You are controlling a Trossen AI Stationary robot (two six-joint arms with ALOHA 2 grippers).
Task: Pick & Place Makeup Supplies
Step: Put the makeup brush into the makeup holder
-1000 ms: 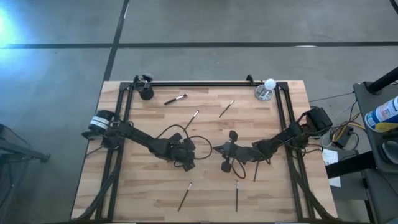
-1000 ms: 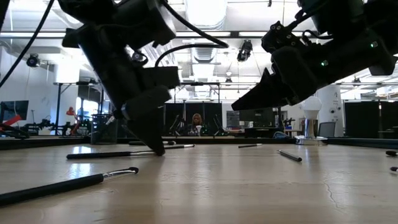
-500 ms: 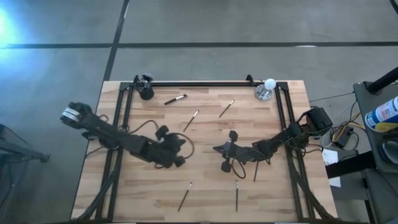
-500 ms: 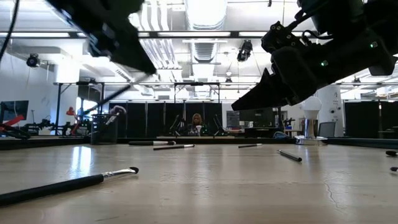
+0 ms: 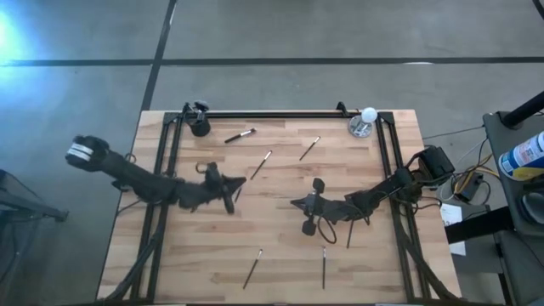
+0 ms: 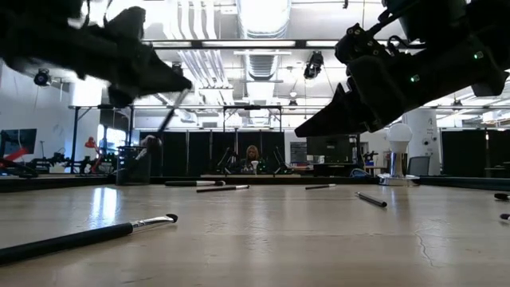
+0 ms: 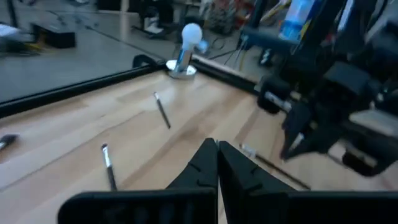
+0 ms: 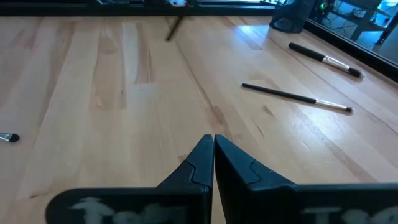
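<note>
While the left pincer (image 5: 240, 182) carried a brush (image 6: 166, 121) aloft and the right pincer (image 5: 295, 204) hung closed and empty, we counted at least six brushes (image 5: 240, 135) left on the bench (image 5: 280, 255).

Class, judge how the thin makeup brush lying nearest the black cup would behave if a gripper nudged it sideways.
The brush is slim and round, so it would probably roll or pivot. It looks light and stiff, likely sliding easily on the smooth wooden table.
</note>
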